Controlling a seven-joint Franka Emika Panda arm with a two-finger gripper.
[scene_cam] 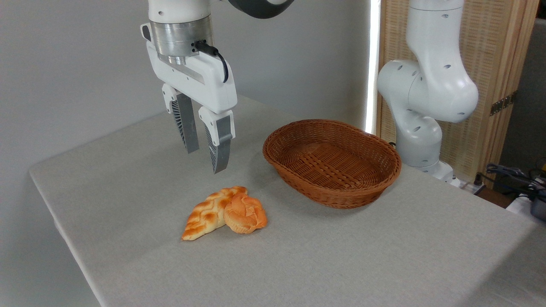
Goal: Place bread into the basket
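**Bun not picked up yet**

I am seeing the gripper (205, 160) hanging released and empty above the table (384, 256). The round bun (245, 218) is lying against the braided loaf (204, 215), near the wicker basket (332, 164), which is sitting empty. Grabbing and dropping are left.

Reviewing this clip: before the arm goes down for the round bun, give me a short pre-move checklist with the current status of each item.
1. Tool is empty and its fingers are spread: ok.
2. Tool is clear of the table, hanging in the air: ok.
3. Bun is free to be gripped alone: not ok, it rests against the braided loaf.
4. Tool is lined up over the bun: cannot tell from one view; it appears up and to the left of it.
5. Basket is empty and ready to receive: ok.
6. Path from bun to basket has nothing in the way: ok.
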